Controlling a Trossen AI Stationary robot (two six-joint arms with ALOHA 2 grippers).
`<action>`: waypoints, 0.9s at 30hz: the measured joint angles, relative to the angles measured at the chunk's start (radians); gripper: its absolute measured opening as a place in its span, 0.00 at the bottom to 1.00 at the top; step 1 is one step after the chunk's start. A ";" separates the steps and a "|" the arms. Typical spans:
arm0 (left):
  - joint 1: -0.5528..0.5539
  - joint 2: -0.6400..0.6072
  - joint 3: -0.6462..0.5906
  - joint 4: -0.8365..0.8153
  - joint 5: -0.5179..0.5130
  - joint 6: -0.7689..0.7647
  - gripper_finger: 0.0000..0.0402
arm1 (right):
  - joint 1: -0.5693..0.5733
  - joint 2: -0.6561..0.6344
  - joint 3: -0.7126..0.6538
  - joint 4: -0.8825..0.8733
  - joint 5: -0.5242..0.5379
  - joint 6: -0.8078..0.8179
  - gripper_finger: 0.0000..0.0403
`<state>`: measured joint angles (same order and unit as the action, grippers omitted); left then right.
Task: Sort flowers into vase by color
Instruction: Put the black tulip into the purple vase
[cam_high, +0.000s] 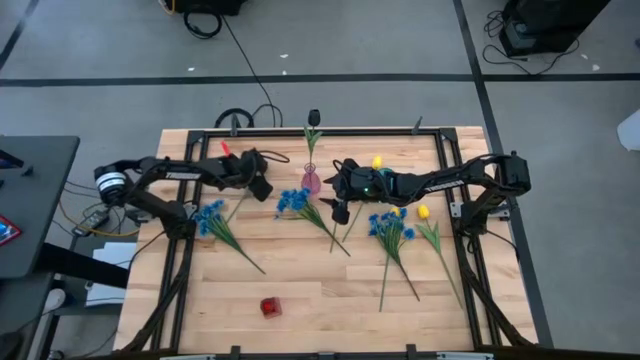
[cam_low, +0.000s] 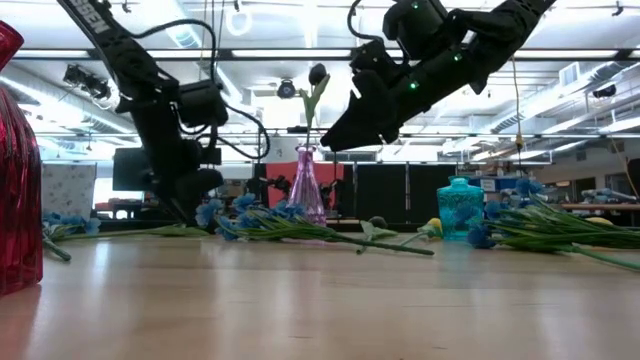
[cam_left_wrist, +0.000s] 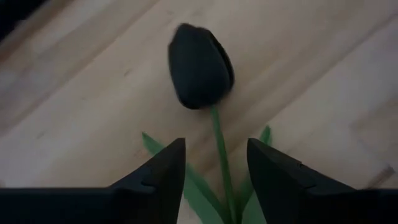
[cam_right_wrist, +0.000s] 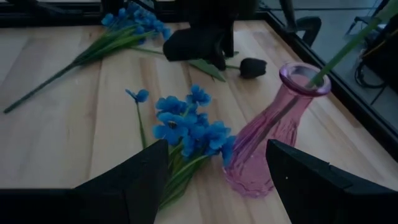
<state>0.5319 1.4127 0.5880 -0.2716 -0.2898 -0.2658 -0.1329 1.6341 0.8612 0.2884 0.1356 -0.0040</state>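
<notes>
Left gripper (cam_left_wrist: 214, 171) low, straddling black tulip (cam_left_wrist: 200, 65) stem — right gripper (cam_right_wrist: 214, 180) raised.

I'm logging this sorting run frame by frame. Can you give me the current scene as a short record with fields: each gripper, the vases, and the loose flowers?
left gripper: fingers either side of a dark tulip's stem, tulip lying on the table; grip not certain
right gripper: open, empty, facing the pink vase
pink vase: upright, holds one dark tulip
teal vase: upright, far side
red vase: near edge
blue flowers: lying beside the pink vase, more bunches either side
yellow tulip: lying on the table
</notes>
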 joint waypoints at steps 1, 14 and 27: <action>0.003 0.010 0.000 0.002 0.002 0.000 0.42 | 0.000 0.000 0.000 0.001 0.000 0.000 0.70; 0.005 0.051 0.000 0.036 0.029 0.046 0.13 | 0.003 0.000 0.000 0.017 0.001 0.003 0.70; 0.005 0.048 -0.001 0.187 0.031 0.078 0.03 | 0.003 -0.067 0.000 -0.093 0.073 0.003 0.70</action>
<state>0.5369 1.4605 0.5869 -0.0842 -0.2584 -0.1877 -0.1303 1.5674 0.8612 0.1953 0.2081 -0.0006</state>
